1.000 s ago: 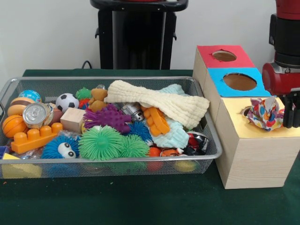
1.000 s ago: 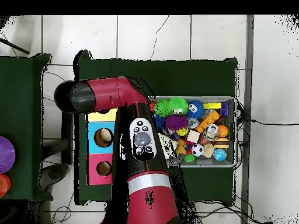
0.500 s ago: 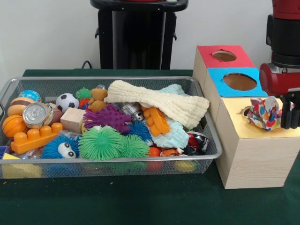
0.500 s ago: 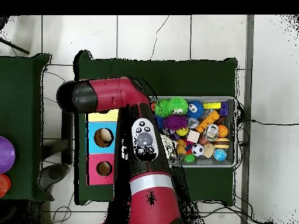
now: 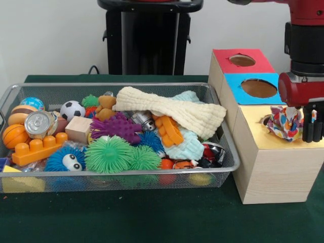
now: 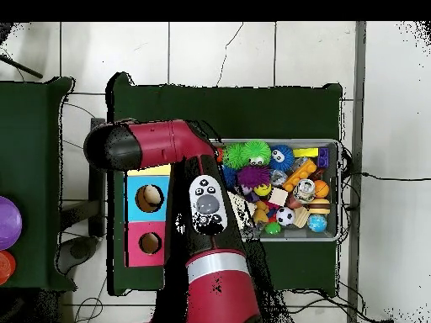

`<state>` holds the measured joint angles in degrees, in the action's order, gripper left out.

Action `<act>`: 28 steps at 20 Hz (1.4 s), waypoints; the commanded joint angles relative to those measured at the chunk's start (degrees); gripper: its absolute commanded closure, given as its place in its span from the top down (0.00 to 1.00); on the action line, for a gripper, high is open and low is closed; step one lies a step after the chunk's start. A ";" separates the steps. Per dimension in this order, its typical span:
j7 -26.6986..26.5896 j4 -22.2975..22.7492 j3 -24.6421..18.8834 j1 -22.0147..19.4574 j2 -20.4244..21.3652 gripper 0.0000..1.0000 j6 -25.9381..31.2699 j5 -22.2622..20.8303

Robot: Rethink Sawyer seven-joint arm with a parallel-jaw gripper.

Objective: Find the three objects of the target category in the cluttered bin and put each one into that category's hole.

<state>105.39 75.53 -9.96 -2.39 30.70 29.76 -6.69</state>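
A patterned, many-coloured cloth (image 5: 284,121) lies bunched over the hole in the yellow top of the wooden box (image 5: 273,167). My gripper (image 5: 312,136) hangs just right of it, touching its right edge, low over the yellow top. The cream cloth (image 5: 169,109) and a pale blue cloth (image 5: 186,147) lie in the wire bin (image 5: 126,174) among toys. In the overhead view my arm (image 6: 181,151) covers the yellow section, so gripper and patterned cloth are hidden.
The box also has a blue section (image 5: 258,88) and a red section (image 5: 242,61), each with an open round hole. The bin holds spiky balls, a soccer ball, a can, an orange block and other toys. Bin (image 6: 337,193) and box nearly touch.
The gripper has hardly moved beside the patterned cloth. The cloth stays on the yellow hole.
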 commanded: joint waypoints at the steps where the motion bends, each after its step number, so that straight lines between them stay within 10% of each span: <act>1: 3.05 6.78 -1.49 -1.48 -1.09 0.00 -1.73 -2.22; 28: 2.05 6.83 -0.86 -0.98 -1.26 0.00 -1.55 -3.87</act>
<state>105.39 76.64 -9.95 -2.39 30.68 29.14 -7.49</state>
